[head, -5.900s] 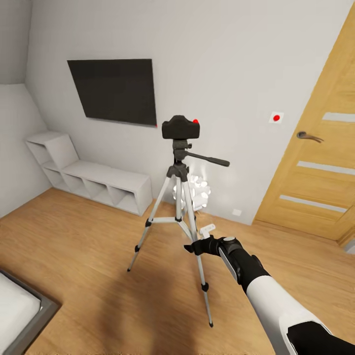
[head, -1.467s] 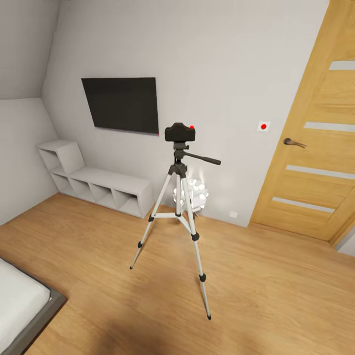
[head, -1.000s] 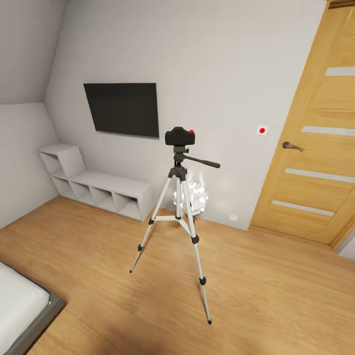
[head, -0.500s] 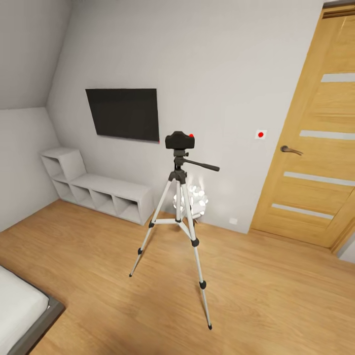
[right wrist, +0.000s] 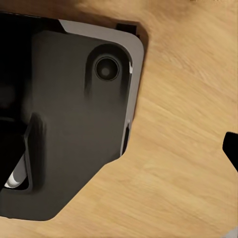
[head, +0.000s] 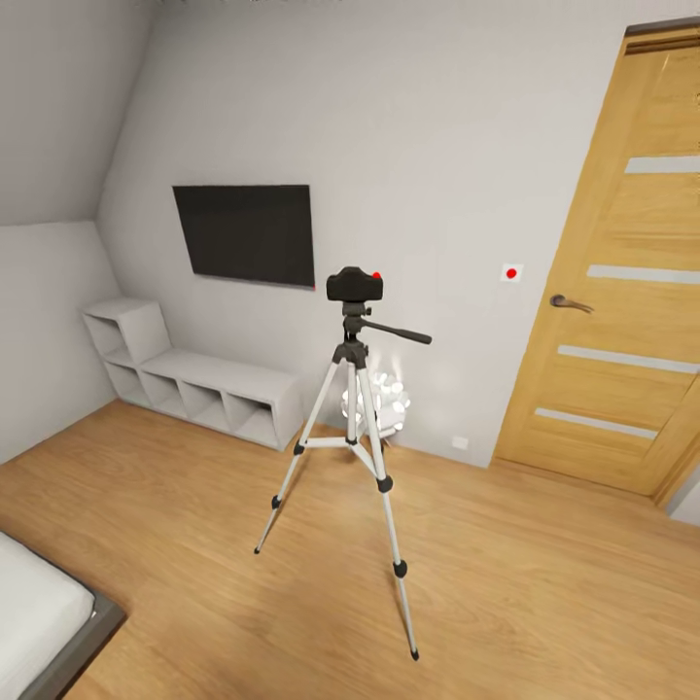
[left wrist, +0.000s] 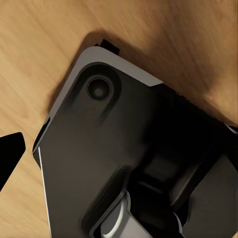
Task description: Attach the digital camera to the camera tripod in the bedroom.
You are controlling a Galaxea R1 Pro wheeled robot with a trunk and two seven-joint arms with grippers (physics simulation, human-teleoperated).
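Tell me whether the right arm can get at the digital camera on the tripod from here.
Probably not yet. The digital camera sits atop the camera tripod across bare wood floor, with nothing blocking it, but the right wrist view looks down at the robot's base.

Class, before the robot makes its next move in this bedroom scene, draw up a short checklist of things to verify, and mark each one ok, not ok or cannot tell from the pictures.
1. Digital camera sits on top of the camera tripod head: ok.
2. Camera actually locked to the mount: cannot tell, the joint is too small to see.
3. Tripod upright with all three feet on the wood floor: ok.
4. Pan handle not touching the wall or the oak door: ok.
5. White lamp behind the tripod apart from its legs: cannot tell, they overlap in the head view.
6. Left and right tool states: cannot tell; the wrist views show dark robot body over floor.
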